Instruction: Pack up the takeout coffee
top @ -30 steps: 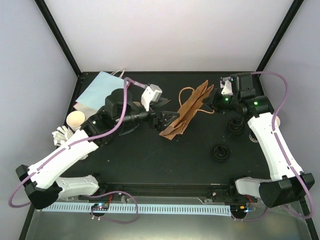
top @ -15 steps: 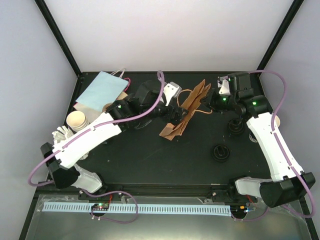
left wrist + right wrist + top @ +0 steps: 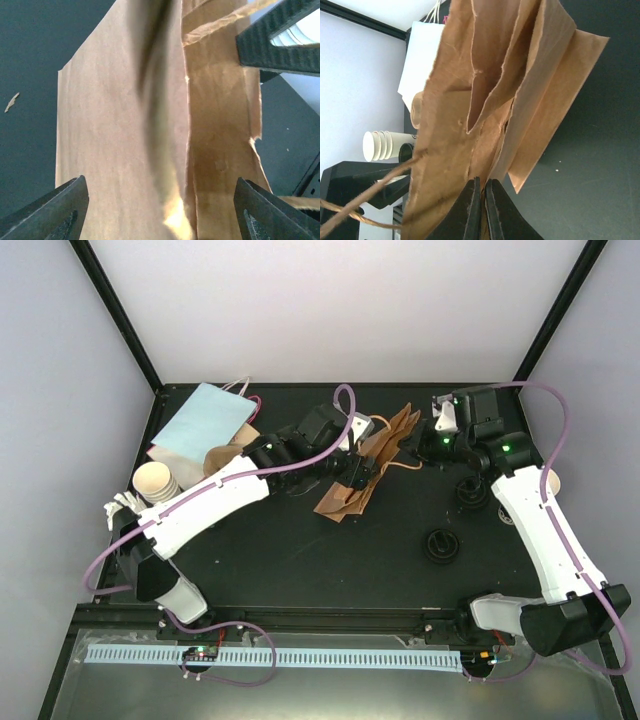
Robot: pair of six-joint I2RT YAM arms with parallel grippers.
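Your right gripper, 1 o'clock, pinches brown bag rim; left gripper open astride one bag wall — close it and you pinch that wall.

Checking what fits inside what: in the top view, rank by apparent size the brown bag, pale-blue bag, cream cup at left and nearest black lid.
1. brown bag and pale-blue bag: too alike to rank, the brown one crumpled and partly covered.
2. cream cup and black lid: also near equal, far smaller.
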